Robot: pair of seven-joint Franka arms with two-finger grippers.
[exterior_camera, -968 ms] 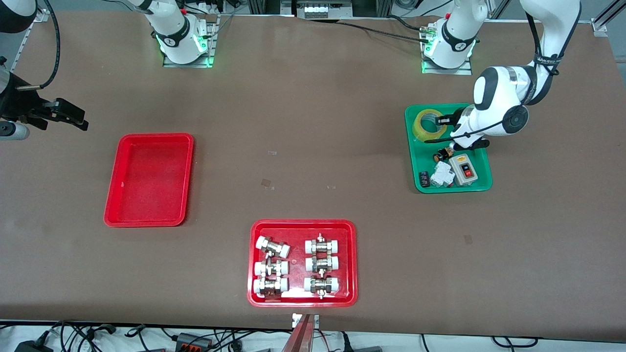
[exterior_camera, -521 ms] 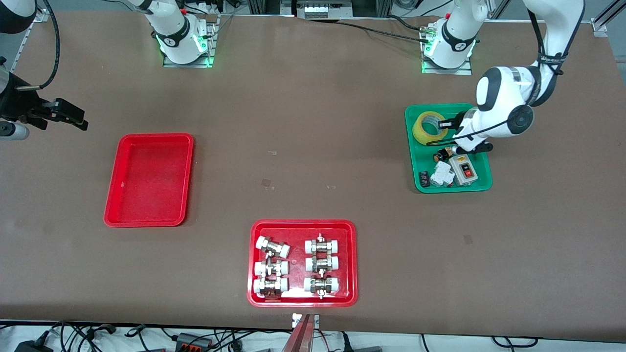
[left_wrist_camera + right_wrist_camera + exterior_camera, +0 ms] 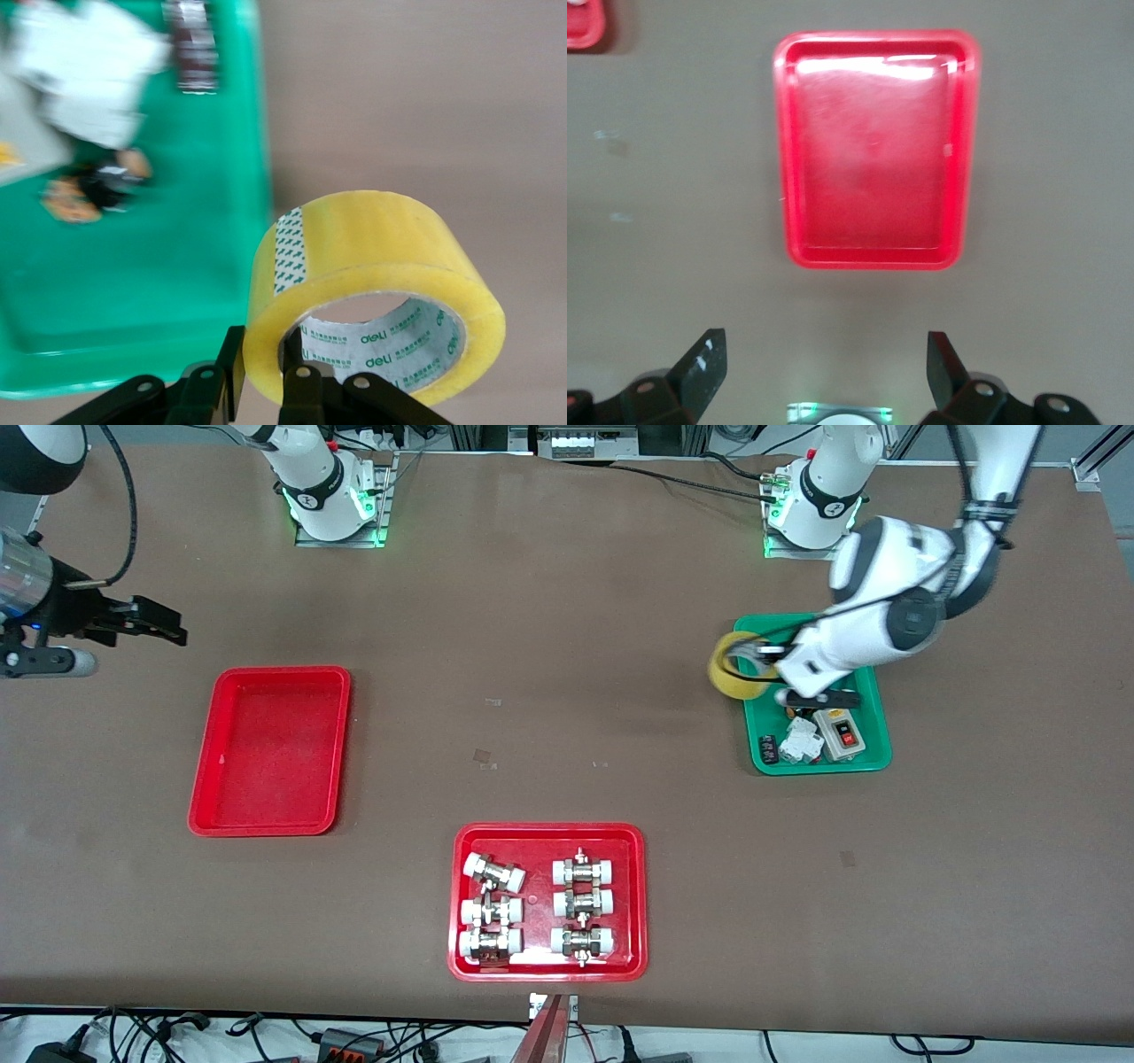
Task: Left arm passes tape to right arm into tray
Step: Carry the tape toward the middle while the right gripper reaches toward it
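Left gripper is clamped on the wall of the tape, one finger through the hole, one on the outside. In the left wrist view the roll stands out from the fingertips, hole axis closer to upright. The roll hangs over the edge of the green tray, on the side toward the right arm's end of the table, clear of the switch box and the small parts in that tray.

Right gripper is empty, fingers spread wide, and waits in the air over bare table at its own end. From it, the red tray lies just below and a little ahead; its wrist view looks straight down on that tray, which has nothing in it.

The relation I am flying on: the tape is about half a table-length away from the right gripper, with open brown table between. The left arm is the only one near the roll. It is folded low, forearm pointing toward the middle.

My read: pick-up done, handover not begun. The roll has to travel toward mid-table, with its free rim presented for the other hand.

The second red tray, full of pipe fittings, lies off that path.
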